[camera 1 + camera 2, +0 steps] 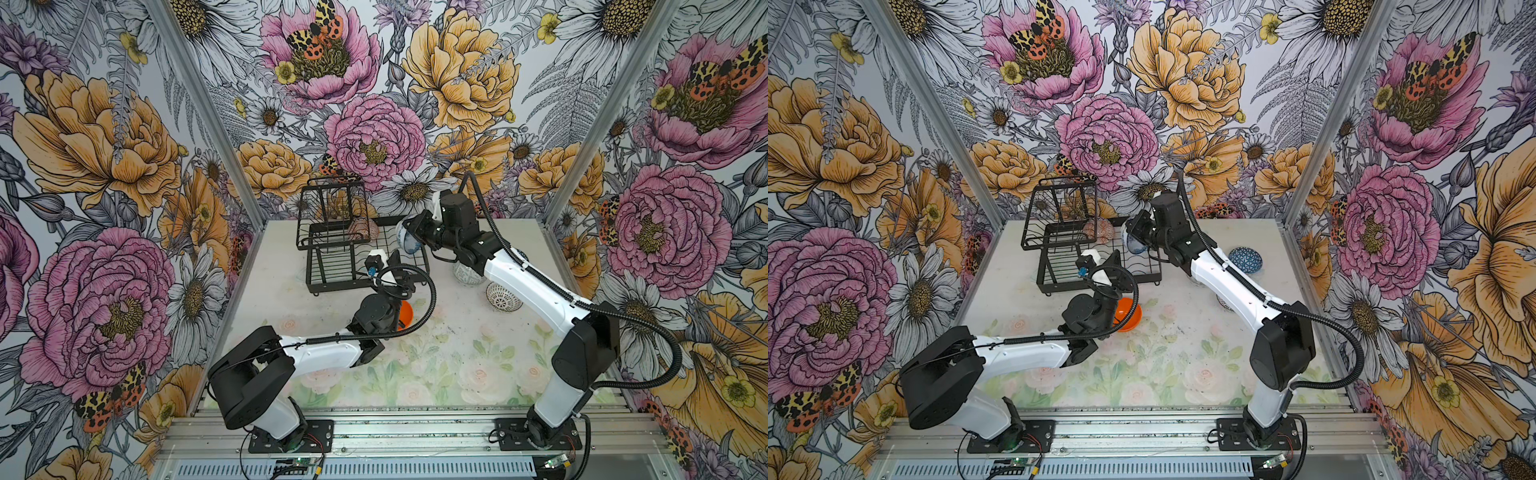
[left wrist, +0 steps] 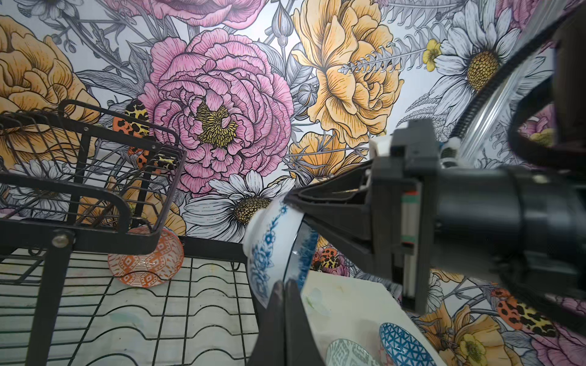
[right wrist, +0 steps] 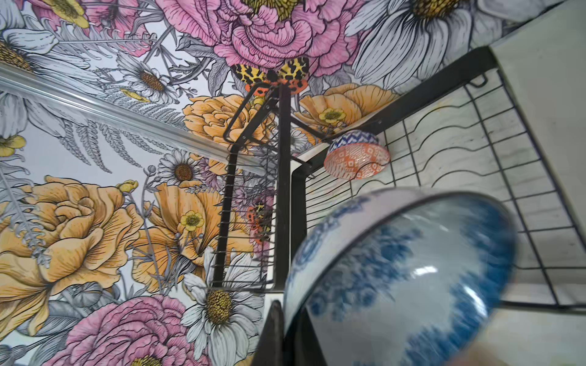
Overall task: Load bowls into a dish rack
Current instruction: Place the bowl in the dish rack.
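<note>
R hand (image 2: 295,209) and L hand (image 2: 283,286) both clamped on blue-white floral bowl (image 2: 272,240) rim, bowl on edge over dish rack (image 2: 95,242) end; prob. handover for slotting.

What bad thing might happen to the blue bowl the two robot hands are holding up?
1. The left gripper and right gripper seem to pinch the blue bowl only by its thin rim, near the edge of the rack. It might slip and drop onto the wires or table.
2. If the arms pull different ways, the bowl could twist loose.
3. Lowered carelessly, it might knock the orange-white bowl already in the rack.
</note>
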